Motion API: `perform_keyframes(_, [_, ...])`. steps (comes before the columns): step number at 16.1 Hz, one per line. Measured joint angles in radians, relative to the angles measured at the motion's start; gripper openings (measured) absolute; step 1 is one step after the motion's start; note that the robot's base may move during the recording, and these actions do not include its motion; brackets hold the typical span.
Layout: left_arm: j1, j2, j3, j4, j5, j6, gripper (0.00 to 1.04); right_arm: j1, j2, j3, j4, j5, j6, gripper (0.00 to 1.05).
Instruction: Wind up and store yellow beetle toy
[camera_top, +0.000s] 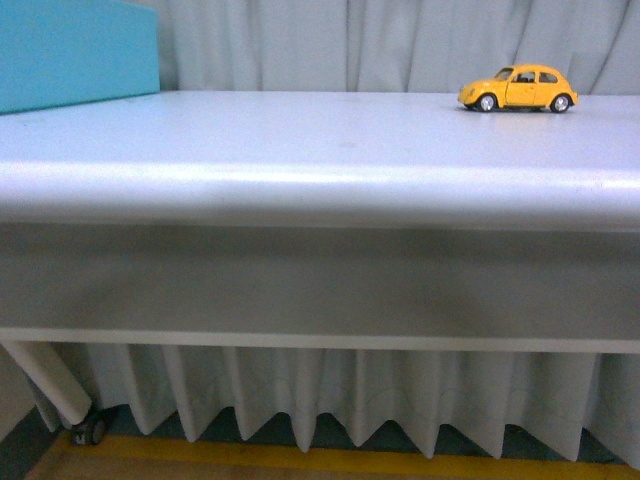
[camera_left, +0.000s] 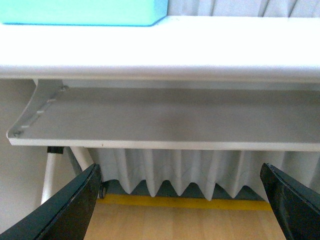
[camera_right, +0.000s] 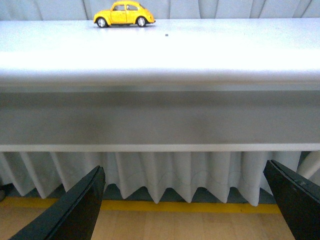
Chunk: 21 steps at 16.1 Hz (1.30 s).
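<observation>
**Status:** task at start, nothing done as far as visible. Yellow beetle toy (camera_top: 518, 88) stands on its wheels on the worktop (camera_top: 300, 150), about midway back, approx. 1 o'clock from the robot. Its nose points toward 9 o'clock and the curtain (camera_top: 400, 40) is further back. No contact w/ either arm; front view shows no arm.

**Left jaws:** spread wide, empty. Dark fingers sit below worktop level, w/ floor and curtain hem between them.
**Right jaws:** likewise spread wide, empty. The toy shows partway across the worktop in this wrist view.

**Left to do (judgement):** reach and grasp toy, wind it (prob. pull-back drive, no key seen), then stow. Likely store is the teal box (camera_top: 75, 50) at approx. 11 o'clock, well apart from the toy. Can't tell if it has an opening.

**Materials:**
- Toy: glossy yellow shell, rounded, dark windows, silvery wheels. Smooth curves prob. slippery, so a grip across the flanks seems safest.
- Worktop: matte pale grey, rounded front lip, flat apron beneath.
- Box: matte teal, square edges.
- Curtain: pleated grey cloth.
</observation>
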Motion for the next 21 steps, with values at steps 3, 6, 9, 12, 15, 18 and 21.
perform_keyframes(3, [0.000, 0.000, 0.000, 0.000, 0.000, 0.000, 0.98, 0.000, 0.000, 0.000, 0.000, 0.000, 0.000, 0.98])
perform_keyframes(6, [0.000, 0.000, 0.000, 0.000, -0.001, 0.000, 0.98, 0.000, 0.000, 0.000, 0.000, 0.000, 0.000, 0.98])
perform_keyframes(9, [0.000, 0.000, 0.000, 0.000, 0.000, 0.000, 0.98, 0.000, 0.000, 0.000, 0.000, 0.000, 0.000, 0.98])
perform_keyframes(12, [0.000, 0.000, 0.000, -0.002, 0.002, 0.000, 0.98, 0.000, 0.000, 0.000, -0.001, 0.001, 0.000, 0.98])
perform_keyframes(15, [0.000, 0.000, 0.000, 0.000, -0.001, 0.000, 0.98, 0.000, 0.000, 0.000, 0.002, 0.000, 0.000, 0.98])
perform_keyframes(18, [0.000, 0.000, 0.000, -0.001, 0.002, 0.000, 0.98, 0.000, 0.000, 0.000, 0.000, 0.000, 0.001, 0.98])
perform_keyframes(21, [0.000, 0.000, 0.000, 0.000, 0.001, 0.000, 0.98, 0.000, 0.000, 0.000, 0.002, 0.000, 0.001, 0.98])
